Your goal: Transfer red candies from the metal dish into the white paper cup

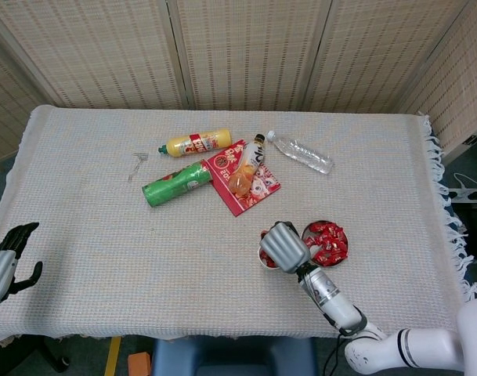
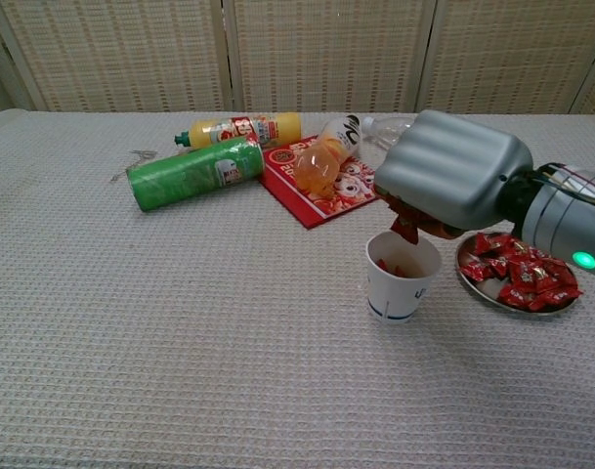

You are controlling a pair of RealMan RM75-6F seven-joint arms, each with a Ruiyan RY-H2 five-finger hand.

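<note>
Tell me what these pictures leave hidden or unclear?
- Right hand: fingertips hidden under its own shell in both views.
- White paper cup: mostly covered by that hand, head view.
- Left hand: cut by the frame edge, head view; absent from the chest view.
- Clear bottle: partly behind the hand, chest view.

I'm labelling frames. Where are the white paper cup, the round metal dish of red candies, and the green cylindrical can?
white paper cup [image 2: 399,291], chest view, front wall.
round metal dish [image 2: 470,282], chest view, left rim.
green cylindrical can [image 2: 190,173], chest view, middle of side.
</note>
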